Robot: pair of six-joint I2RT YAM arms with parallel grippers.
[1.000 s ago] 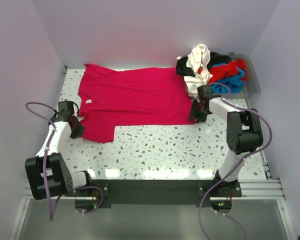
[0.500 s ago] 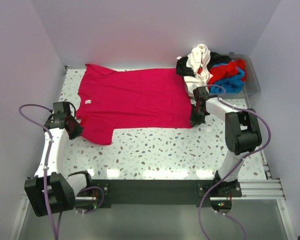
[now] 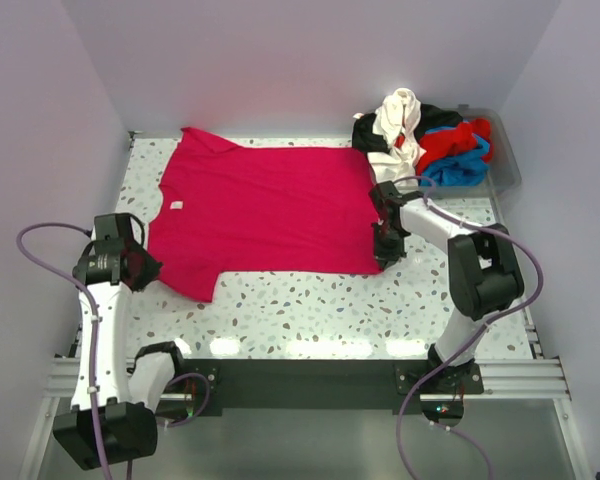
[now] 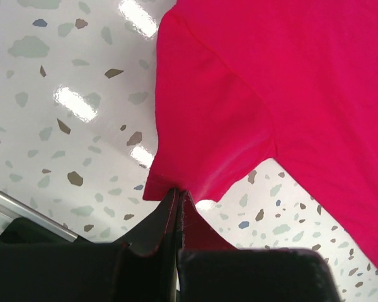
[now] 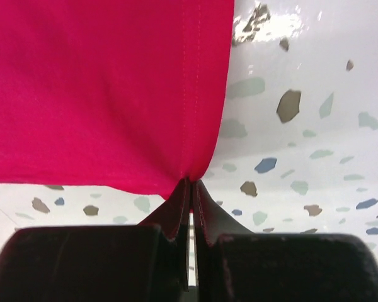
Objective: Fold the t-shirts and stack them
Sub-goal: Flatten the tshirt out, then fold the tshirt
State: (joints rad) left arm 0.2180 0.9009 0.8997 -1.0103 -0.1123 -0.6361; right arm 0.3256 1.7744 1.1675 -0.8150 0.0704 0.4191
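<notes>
Table (image 3: 310,300), t-shirt (image 3: 270,205) in left gripper (image 4: 177,195), right gripper (image 5: 190,182)

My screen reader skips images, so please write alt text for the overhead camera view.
A large crimson-pink t-shirt lies spread on a speckled table, the left hand pinching its sleeve and the right hand its hem corner. Other t-shirts are heaped at the far right.

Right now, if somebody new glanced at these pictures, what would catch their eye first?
The big crimson-pink t-shirt spread flat across the speckled table dominates everything. The left gripper is shut on its near-left sleeve and the right gripper on its near-right hem corner. At the far right, a jumbled heap of shirts, cream, black, red and blue, spills out of a clear bin.
</notes>
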